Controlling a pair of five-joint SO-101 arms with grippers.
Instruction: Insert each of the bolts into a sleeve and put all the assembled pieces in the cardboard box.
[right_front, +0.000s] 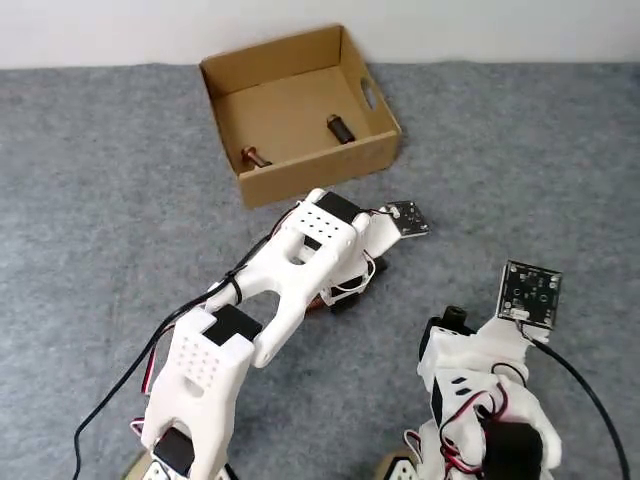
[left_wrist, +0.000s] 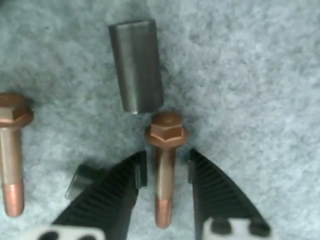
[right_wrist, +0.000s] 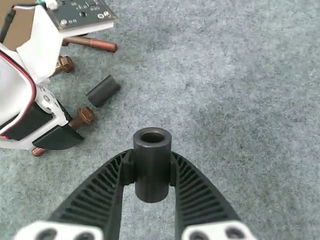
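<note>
The left gripper (left_wrist: 166, 161) is partly open, its jaws on either side of the shank of a copper-coloured bolt (left_wrist: 166, 132) that lies flat on the grey table (right_front: 520, 150). A narrow gap shows on each side of the shank, so the jaws are not clamped on it. Just past the bolt's hex head lies a dark sleeve (left_wrist: 136, 65) on its side, close to the head but not on it. A second bolt (left_wrist: 12, 150) lies well to one side, roughly parallel to the first, and a second sleeve (left_wrist: 80, 181) is partly hidden behind one finger. These loose parts lie near the middle of the table, just in front of the near wall of the cardboard box (right_front: 315, 172), which stands by the far edge. Two assembled pieces (right_front: 255, 157) (right_front: 340, 128) lie on the box floor, one near its front wall and one toward its front right corner. The right gripper (right_wrist: 151, 161) is closed on a third sleeve (right_wrist: 152, 175), pinched between both fingers with its open bore facing the wrist camera. Its far end does not touch the table.
</note>
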